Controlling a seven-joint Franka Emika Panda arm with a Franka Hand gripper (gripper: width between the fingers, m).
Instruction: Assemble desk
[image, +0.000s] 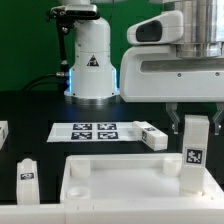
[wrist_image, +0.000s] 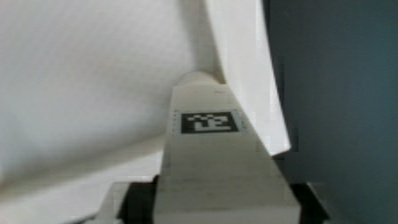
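Note:
The desk panel (image: 130, 178) is a large white rimmed tray lying flat at the front of the table, with a round socket at its left corner (image: 76, 171). My gripper (image: 193, 122) is shut on a white block leg (image: 194, 150) with a square tag, holding it upright over the panel's right corner. In the wrist view the same leg (wrist_image: 217, 150) runs out from between the fingers (wrist_image: 146, 198), its tag facing the camera, above the panel's rim (wrist_image: 240, 60). Another leg (image: 153, 135) lies flat behind the panel, and one (image: 27, 171) lies left of it.
The marker board (image: 96, 130) lies flat behind the panel. The arm's white base (image: 90, 60) stands at the back. A white part (image: 3, 132) sits at the exterior view's left edge.

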